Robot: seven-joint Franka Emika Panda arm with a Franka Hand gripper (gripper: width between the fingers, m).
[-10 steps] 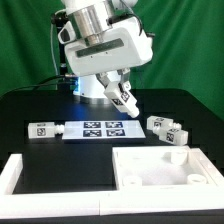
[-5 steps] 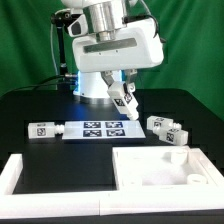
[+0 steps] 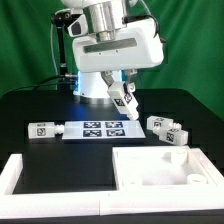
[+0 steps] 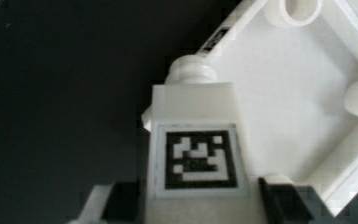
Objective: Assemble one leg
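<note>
My gripper (image 3: 121, 92) is shut on a white leg (image 3: 126, 102) with a black-and-white square tag, held tilted in the air above the marker board (image 3: 97, 129). In the wrist view the leg (image 4: 197, 135) fills the middle between the two dark fingers (image 4: 119, 204), its round peg end pointing at the large white square panel (image 4: 318, 95) below. That panel (image 3: 165, 175) lies at the front of the exterior view's right. Two more legs (image 3: 167, 129) lie on the black table at the right, and one leg (image 3: 42, 130) lies at the left of the marker board.
A white L-shaped rail (image 3: 30, 176) runs along the front and the exterior view's left. The arm's base (image 3: 92, 85) stands at the back, before a green wall. The panel has round holes near its corners (image 4: 293, 10).
Between one second ago and half a second ago the hand turned slightly while the leg stayed almost in place. Since then nothing has visibly moved.
</note>
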